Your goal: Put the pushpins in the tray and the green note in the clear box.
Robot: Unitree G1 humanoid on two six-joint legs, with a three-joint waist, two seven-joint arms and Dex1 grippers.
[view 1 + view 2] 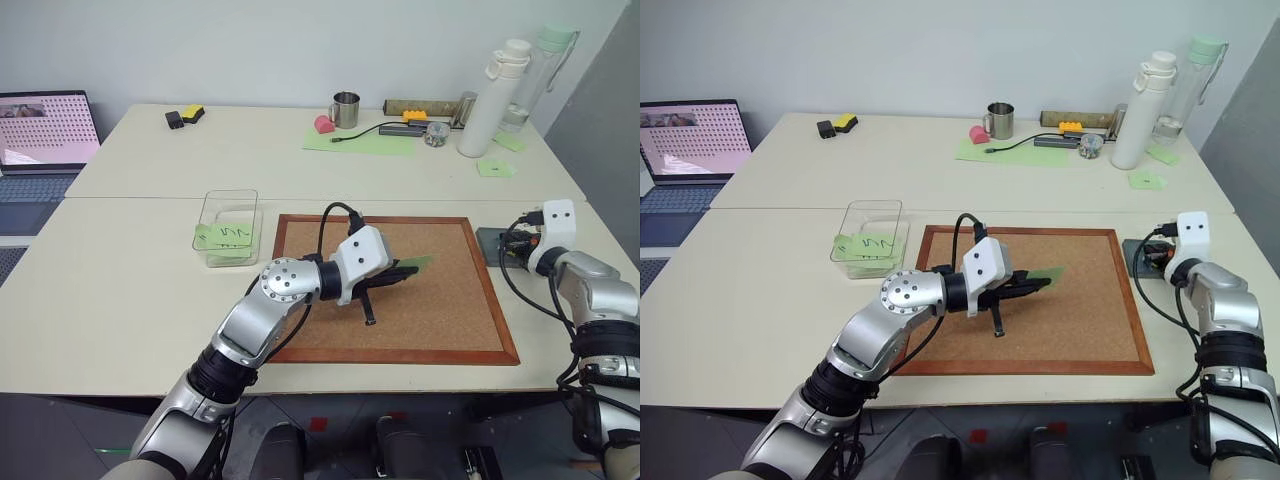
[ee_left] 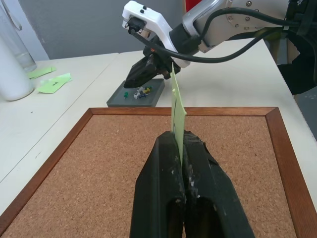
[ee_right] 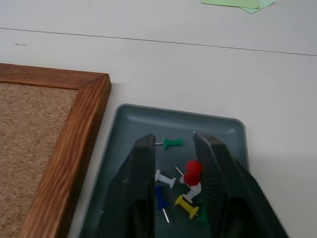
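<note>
My left gripper (image 2: 181, 148) is clamped on the green note (image 2: 177, 106), holding it edge-up above the corkboard (image 1: 440, 310). My right gripper (image 3: 174, 148) hangs over the tray (image 3: 225, 130) beside the board's right edge, fingers apart, with the red pushpin (image 3: 192, 168) and green pushpin (image 3: 172, 144) lying between them among other pins. The clear box (image 1: 228, 205) sits left of the board.

Right claw (image 3: 173, 148) spread over the dark grey square tray (image 3: 225, 130)

Red pushpin (image 3: 192, 170), green pushpin (image 3: 172, 143) lie inside, beside the wood-framed corkboard (image 3: 74, 129).
</note>
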